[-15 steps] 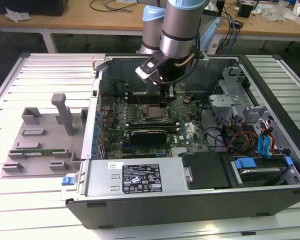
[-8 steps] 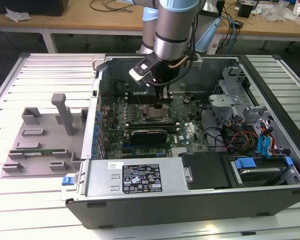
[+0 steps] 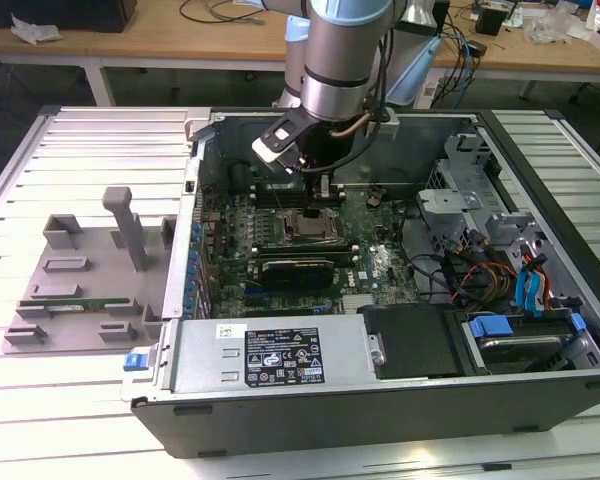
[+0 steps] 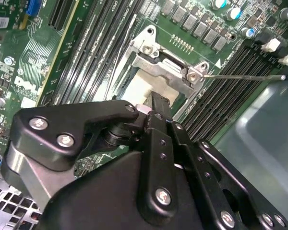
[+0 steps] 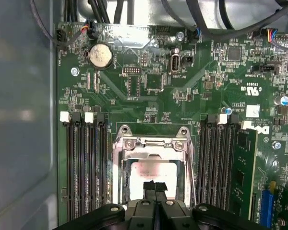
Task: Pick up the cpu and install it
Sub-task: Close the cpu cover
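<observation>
Because the black two-fingered gripper hangs right over the small flat silver-grey square cpu, its jaws drawn together with nothing visible between them, your main hazard is the chip's seat. The cpu looks to lie flat inside the bright steel socket frame on the green motherboard. The fingertips sit at or just above its top, and I can't tell whether they touch. If you press off-level or drag sideways, you could skew the chip and bend the contacts beneath it. The broad black linkage behind the jaws could also strike the black memory slots flanking the frame. It could equally catch a thin steel retaining lever that juts out just beside the frame.

Count what you have:
- one cpu, one socket frame and two levers
- one gripper on one arm
- two banks of memory slots
- one round silver coin cell

In the exterior view, one open dark computer case rests on the white slatted surface. One grey plastic tray with upright posts lies at nine o'clock from it. The gripper stands toward twelve o'clock inside the case.
</observation>
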Available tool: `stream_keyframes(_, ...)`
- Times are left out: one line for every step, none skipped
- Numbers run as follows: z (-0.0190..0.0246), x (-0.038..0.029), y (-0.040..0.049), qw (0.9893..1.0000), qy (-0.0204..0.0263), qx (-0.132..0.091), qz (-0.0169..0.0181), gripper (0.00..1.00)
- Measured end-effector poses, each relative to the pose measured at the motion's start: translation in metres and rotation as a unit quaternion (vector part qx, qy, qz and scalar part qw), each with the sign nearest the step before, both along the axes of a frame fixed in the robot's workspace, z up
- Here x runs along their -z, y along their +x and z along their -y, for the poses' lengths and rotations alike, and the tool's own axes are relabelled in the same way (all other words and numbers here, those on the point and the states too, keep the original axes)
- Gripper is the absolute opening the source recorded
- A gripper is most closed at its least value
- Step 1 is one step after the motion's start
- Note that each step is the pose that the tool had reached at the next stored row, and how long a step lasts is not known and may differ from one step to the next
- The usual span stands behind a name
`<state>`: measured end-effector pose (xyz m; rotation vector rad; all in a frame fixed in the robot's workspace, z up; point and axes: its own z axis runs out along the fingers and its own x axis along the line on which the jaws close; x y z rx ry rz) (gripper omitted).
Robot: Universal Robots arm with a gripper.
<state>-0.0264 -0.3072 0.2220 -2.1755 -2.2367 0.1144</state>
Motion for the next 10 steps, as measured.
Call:
stream_keyframes(0.0000, 0.0006, -0.0032, 1.0000, 0.0000, 0.000, 0.0000, 0.11)
stream_keyframes(0.0000, 0.0009, -0.0044, 1.0000, 0.0000, 0.000, 0.0000, 0.11)
stream_keyframes(0.0000, 0.0015, -0.0072, 1.0000, 0.0000, 0.000, 0.0000, 0.11)
stream_keyframes(0.0000, 0.0028, -0.0127, 1.0000, 0.0001, 0.000, 0.0001, 0.11)
stream_keyframes(0.0000, 0.0041, -0.0149, 1.0000, 0.0001, 0.000, 0.0000, 0.11)
stream_keyframes(0.0000, 0.0050, -0.0163, 1.0000, 0.0000, 0.000, 0.0000, 0.11)
stream_keyframes(0.0000, 0.0055, -0.0177, 1.0000, 0.0000, 0.000, 0.0000, 0.11)
stream_keyframes(0.0000, 0.0077, -0.0200, 1.0000, 0.0000, 0.000, 0.0000, 0.11)
stream_keyframes(0.0000, 0.0101, -0.0202, 1.0000, 0.0000, 0.000, 0.0000, 0.11)
stream_keyframes(0.0000, 0.0144, -0.0202, 1.0000, 0.0001, 0.000, 0.0001, 0.11)
